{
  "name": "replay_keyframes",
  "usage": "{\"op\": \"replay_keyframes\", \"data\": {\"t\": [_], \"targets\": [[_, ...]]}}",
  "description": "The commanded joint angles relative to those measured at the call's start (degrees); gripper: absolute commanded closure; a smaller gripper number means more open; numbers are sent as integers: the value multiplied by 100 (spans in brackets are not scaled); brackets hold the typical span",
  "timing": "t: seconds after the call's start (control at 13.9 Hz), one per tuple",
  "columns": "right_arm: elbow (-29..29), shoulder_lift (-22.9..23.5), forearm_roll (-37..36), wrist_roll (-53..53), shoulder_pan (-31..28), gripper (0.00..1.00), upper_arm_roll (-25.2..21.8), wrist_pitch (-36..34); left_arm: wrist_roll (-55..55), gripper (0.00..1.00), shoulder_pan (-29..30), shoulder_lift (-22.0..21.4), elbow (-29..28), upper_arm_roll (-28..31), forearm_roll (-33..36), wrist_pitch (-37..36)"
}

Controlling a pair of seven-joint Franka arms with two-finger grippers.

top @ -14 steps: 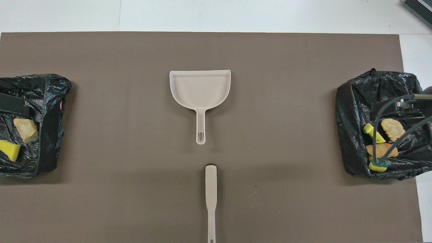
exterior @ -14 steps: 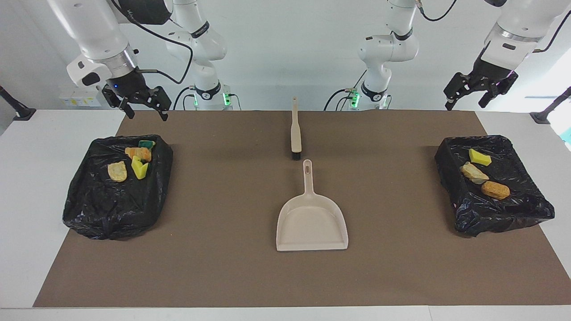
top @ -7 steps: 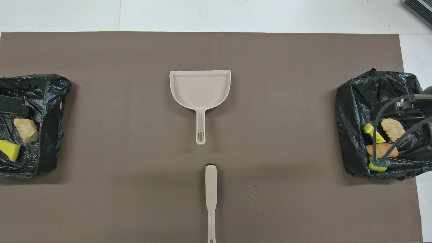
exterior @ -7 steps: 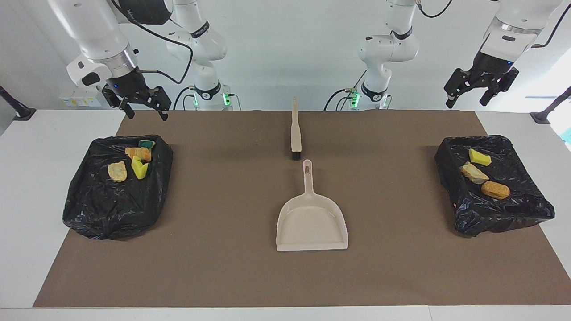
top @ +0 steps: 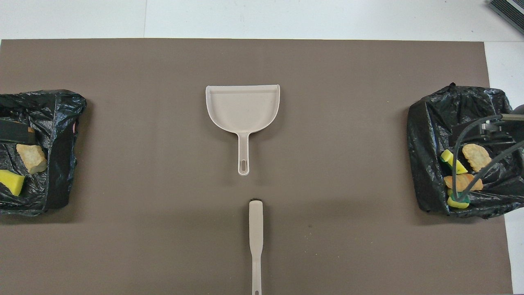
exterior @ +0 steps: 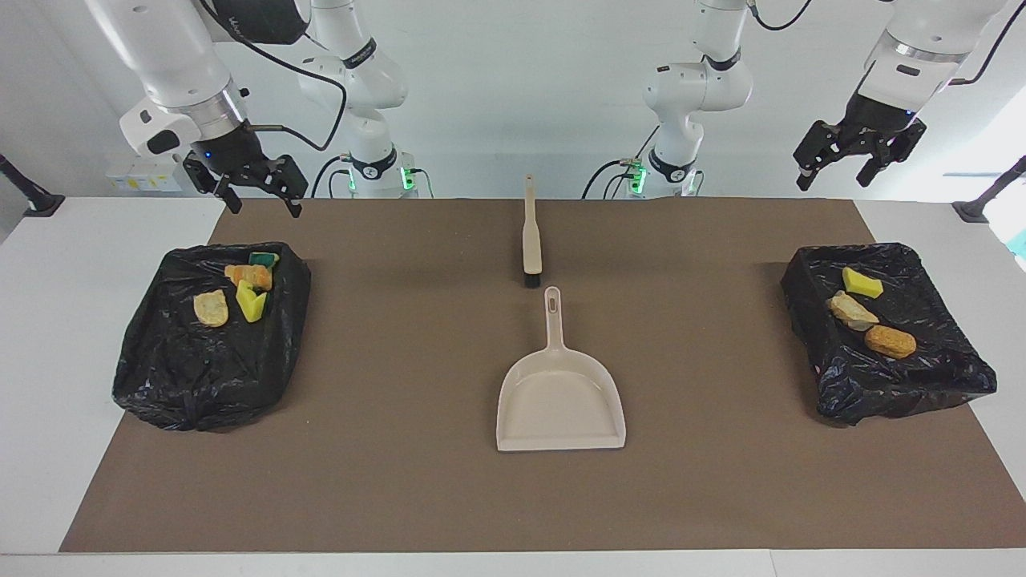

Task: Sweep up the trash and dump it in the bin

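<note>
The trash lies in two black-bagged bins. Several yellow and orange-brown scraps (exterior: 240, 290) sit in the bin (exterior: 200, 377) at the right arm's end. Three more scraps (exterior: 866, 314) sit in the bin (exterior: 906, 389) at the left arm's end. My right gripper (exterior: 267, 210) hangs open and empty above its bin. High over the other bin, my left gripper (exterior: 831, 183) is also open and empty. The same scraps show in the overhead view (top: 464, 172) (top: 24, 164).
A beige dustpan (exterior: 561, 401) lies flat mid-mat, its handle pointing toward the robots. A beige brush (exterior: 531, 240) lies in line with it, nearer to the robots, bristle end toward the dustpan. The brown mat (exterior: 401, 481) covers the white table.
My left gripper has barely moved. The right arm, trash, dustpan and brush have not moved.
</note>
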Motion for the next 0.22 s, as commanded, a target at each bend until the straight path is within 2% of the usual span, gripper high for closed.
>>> {"op": "replay_keyframes", "data": {"t": [0.0, 0.14], "targets": [[104, 37, 1, 104, -30, 0, 30, -97, 41, 0, 58, -137, -146, -44, -40, -4], [96, 37, 1, 104, -30, 0, 21, -97, -4, 0, 50, -146, -154, -53, -40, -65]]}}
